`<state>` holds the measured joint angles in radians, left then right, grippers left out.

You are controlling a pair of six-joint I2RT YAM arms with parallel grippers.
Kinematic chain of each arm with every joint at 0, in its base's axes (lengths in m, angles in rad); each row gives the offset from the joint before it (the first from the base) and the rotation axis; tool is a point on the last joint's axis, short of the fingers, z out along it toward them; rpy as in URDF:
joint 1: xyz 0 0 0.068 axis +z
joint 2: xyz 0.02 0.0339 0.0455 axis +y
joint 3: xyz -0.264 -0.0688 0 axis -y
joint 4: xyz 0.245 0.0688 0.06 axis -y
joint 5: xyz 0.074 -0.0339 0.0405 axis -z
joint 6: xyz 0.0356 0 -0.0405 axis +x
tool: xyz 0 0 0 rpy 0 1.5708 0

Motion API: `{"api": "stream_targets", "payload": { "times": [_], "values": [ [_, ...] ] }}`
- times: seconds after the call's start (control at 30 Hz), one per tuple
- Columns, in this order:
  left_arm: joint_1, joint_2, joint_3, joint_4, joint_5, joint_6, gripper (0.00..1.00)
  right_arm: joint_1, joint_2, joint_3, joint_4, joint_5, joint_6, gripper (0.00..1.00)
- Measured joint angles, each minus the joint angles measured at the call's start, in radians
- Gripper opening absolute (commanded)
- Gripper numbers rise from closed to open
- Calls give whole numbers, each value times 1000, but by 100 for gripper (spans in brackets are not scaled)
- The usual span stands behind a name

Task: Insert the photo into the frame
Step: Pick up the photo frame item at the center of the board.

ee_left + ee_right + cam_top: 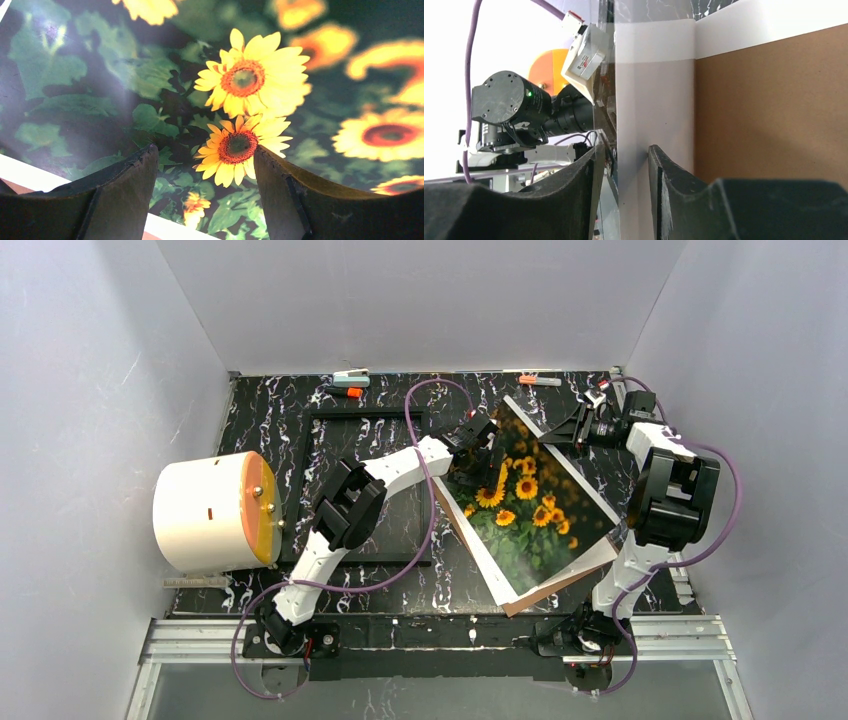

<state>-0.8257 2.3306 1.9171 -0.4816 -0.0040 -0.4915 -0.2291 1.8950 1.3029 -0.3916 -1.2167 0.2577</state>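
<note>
Top external view: nearest the arm bases, a corner of the brown backing board [560, 585] pokes out from under the near edge of the photo [525, 505]. The photo lies face up, tilted, at the centre-right of the black marbled table [400, 590]. Its far right edge meets the right gripper [562, 432].

The left gripper [490, 458] reaches in over the photo's far left part. In the left wrist view its fingers [120, 195] stand wide apart with printed sunflowers filling the space between them. I cannot tell whether they touch the paper.

In the right wrist view the photo's white strip [631, 125] runs edge-on between that gripper's fingers [574, 200], which are set narrowly. I cannot tell whether they actually pinch it. The brown board [774, 110] sits just beside the strip.

The frame [366, 413] lies flat on the table, left of the photo and under the left arm. A white cylinder with an orange end [205, 512] sits at the frame's left. A few markers [350, 375] line the far edge.
</note>
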Motion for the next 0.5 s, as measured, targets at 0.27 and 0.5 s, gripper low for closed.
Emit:
{"api": "stream_targets", "payload": {
  "times": [0.27,0.5],
  "values": [
    [3,-2,-5,7,3,-3,68,0,-36,-58,165,40,187,55],
    [6,-2,-6,10,7,-8,68,-1,-68,-183,387,72,426,44]
  ]
}}
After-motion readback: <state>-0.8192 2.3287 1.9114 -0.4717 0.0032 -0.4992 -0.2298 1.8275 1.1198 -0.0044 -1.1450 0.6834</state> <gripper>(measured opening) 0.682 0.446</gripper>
